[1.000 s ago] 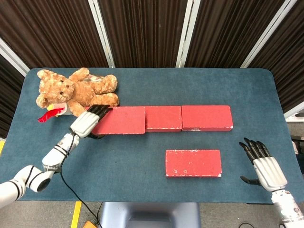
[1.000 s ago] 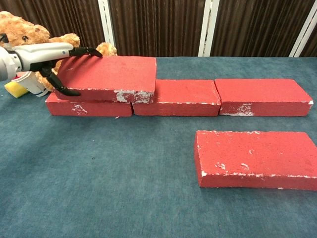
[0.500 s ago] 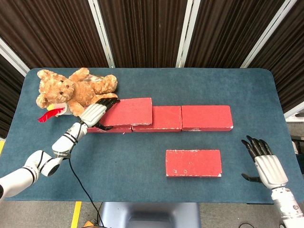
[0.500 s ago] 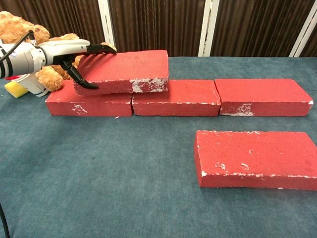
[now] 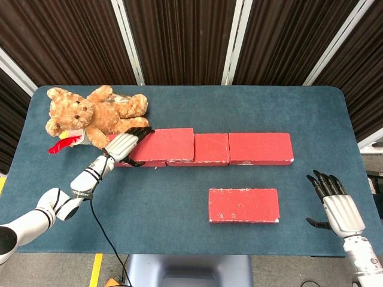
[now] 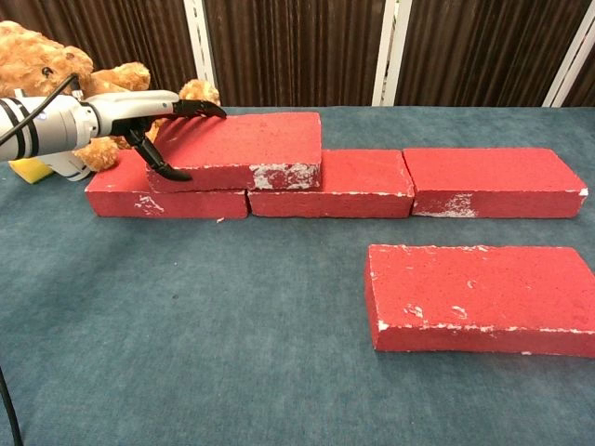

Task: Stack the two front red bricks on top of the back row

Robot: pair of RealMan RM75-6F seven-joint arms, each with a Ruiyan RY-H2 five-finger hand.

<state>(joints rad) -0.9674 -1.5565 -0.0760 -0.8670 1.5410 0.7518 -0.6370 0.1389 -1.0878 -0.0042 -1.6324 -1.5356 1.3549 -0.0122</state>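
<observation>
**One brick going onto the back row, one waiting in front**

Nearest the camera, in the lower right of the chest view, a lone red front brick [image 6: 479, 299] lies flat on the blue surface [image 6: 186, 353], untouched and well apart from the bricks behind it. At the lower right edge of the head view, the right hand [image 5: 335, 206] hovers above the surface with its fingers spread, grasping nothing, off to the right of that brick.

Further back, across the middle of the frame, the back row [image 6: 493, 181] runs left to right as flat red bricks set end to end. On its left end sits the stacked brick [image 6: 242, 149], covering most of the leftmost brick and overlapping the middle one. It looks level in the chest view, though whether it rests fully cannot be told.

At the left end of that brick, the left hand [image 6: 158, 125] grasps it, dark fingers lying over the top face and the thumb hooked against the front edge.

Farthest back, in the upper left, a brown teddy bear [image 5: 93, 116] lies just behind the left hand, close to its fingers.

My reading is that placement of this first brick is nearly finished. To do it well, the brick should be settled flat and squared with the row below, so its long edges line up. The fingers should then open gently and lift straight away, without dragging the brick sideways or brushing the bear.
</observation>
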